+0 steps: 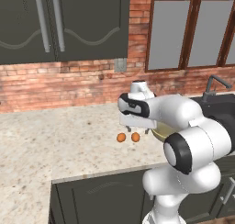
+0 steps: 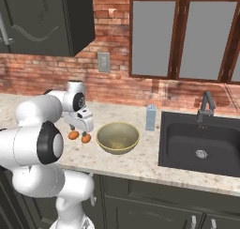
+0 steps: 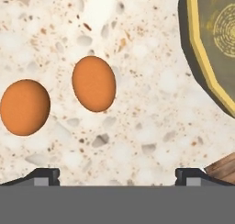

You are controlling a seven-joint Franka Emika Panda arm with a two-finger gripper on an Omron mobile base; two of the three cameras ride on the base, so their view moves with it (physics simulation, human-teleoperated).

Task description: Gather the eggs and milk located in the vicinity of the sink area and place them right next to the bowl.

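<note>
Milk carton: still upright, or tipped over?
Upright. The milk carton stands on the counter between the bowl and the sink, gabled top up.

Bowl (image 1: 161, 133) mostly hidden behind the arm in left base view; in hand view the bowl is cut by the right and top edges. Sink (image 1: 220, 109) half covered by the arm's elbow and cut at the right edge. Gripper (image 3: 117, 175) fingertips barely poke above the bottom band. Milk carton (image 2: 150, 117) print too small to read.
</note>
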